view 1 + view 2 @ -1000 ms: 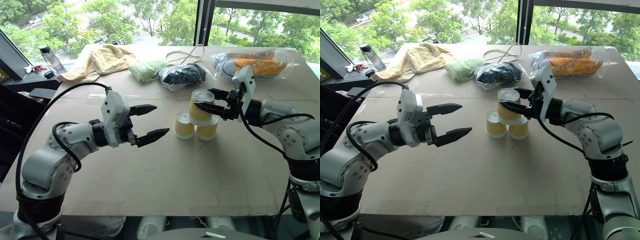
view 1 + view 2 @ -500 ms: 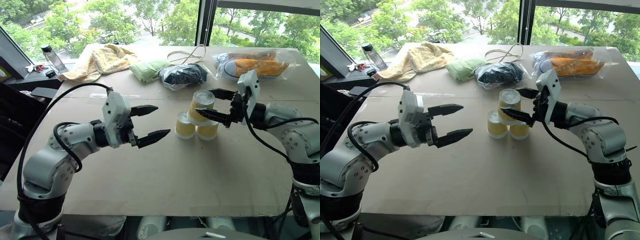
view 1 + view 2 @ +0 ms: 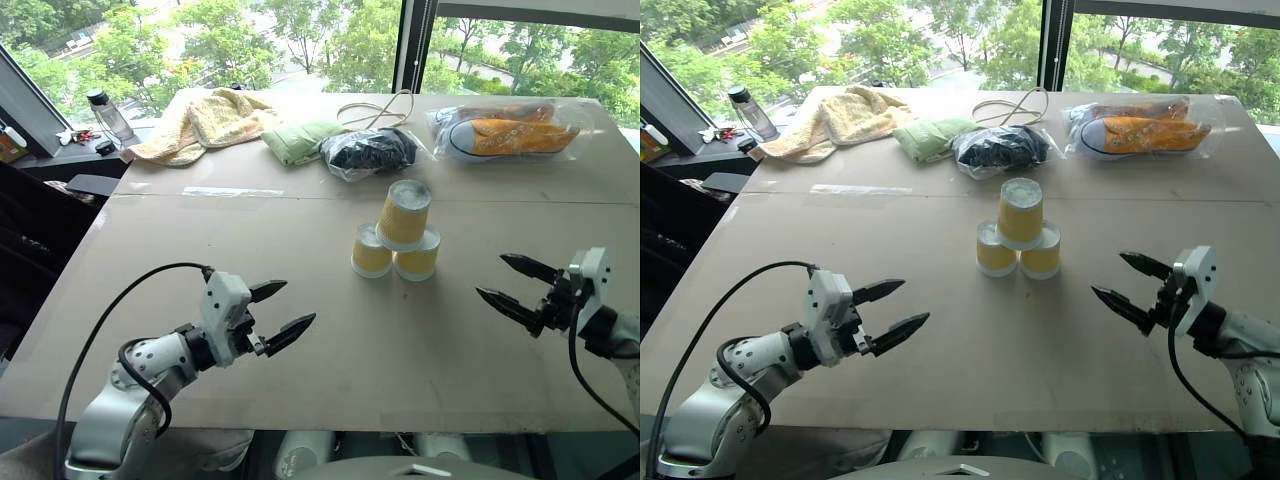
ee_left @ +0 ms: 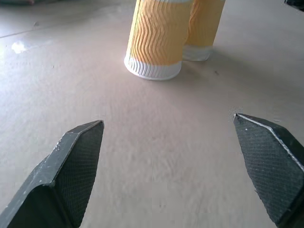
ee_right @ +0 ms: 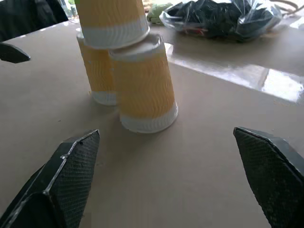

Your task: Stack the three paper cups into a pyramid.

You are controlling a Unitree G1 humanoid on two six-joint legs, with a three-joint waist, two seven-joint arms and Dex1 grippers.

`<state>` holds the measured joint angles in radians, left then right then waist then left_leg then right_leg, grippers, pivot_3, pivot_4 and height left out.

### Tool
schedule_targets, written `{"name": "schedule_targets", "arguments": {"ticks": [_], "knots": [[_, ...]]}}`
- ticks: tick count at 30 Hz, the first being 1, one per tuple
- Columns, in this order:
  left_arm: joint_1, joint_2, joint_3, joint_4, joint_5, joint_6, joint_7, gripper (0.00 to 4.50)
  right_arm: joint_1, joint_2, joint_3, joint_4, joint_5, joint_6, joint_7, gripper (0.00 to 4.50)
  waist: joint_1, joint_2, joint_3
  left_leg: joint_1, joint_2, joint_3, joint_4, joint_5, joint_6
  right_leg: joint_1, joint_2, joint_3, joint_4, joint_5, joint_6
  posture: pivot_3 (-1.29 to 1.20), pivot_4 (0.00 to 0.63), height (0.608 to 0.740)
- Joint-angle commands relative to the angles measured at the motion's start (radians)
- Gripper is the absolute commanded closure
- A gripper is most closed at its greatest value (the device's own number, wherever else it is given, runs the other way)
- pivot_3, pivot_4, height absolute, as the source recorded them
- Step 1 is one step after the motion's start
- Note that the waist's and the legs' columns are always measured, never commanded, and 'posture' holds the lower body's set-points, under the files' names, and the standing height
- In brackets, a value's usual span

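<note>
The three paper cups point(image 3: 398, 240) stand as a pyramid near the middle of the desk point(image 3: 300, 230): two side by side, upside down, touching, long axes vertical, the third on top spanning both, its wide end down and standing about upright. The left end effector point(image 3: 283, 312) is at the near left, fingers spread, empty. The right end effector point(image 3: 513, 285) is at the near right, likewise spread and empty, both well apart from the cups.
</note>
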<state>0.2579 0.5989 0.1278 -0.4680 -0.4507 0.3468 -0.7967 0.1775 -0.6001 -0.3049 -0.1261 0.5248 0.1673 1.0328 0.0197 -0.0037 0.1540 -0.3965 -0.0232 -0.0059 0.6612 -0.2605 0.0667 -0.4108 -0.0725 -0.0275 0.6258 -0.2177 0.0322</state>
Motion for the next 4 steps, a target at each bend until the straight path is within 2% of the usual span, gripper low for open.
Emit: {"name": "schedule_targets", "arguments": {"ticks": [1,4], "knots": [[0.01,-0.017,-0.026,0.01,0.064,-0.068,0.028,0.0,0.037,0.01,-0.023,0.053,-0.065,-0.162,0.02,0.05,-0.006,0.0,0.0,0.0,0.0,0.0,0.0,0.0,0.0,0.0,0.0,0.0,0.0,0.0,0.0,0.0,0.15,0.74],[0.023,-0.023,-0.046,0.012,0.097,-0.096,0.033,0.0,0.059,0.018,-0.018,0.087,-0.07,-0.211,0.029,0.05,-0.008,0.0,0.0,0.001,0.001,0.001,0.0,0.0,0.0,0.0,0.001,0.0,0.0,0.0,0.0,0.0,0.15,0.74]]}}
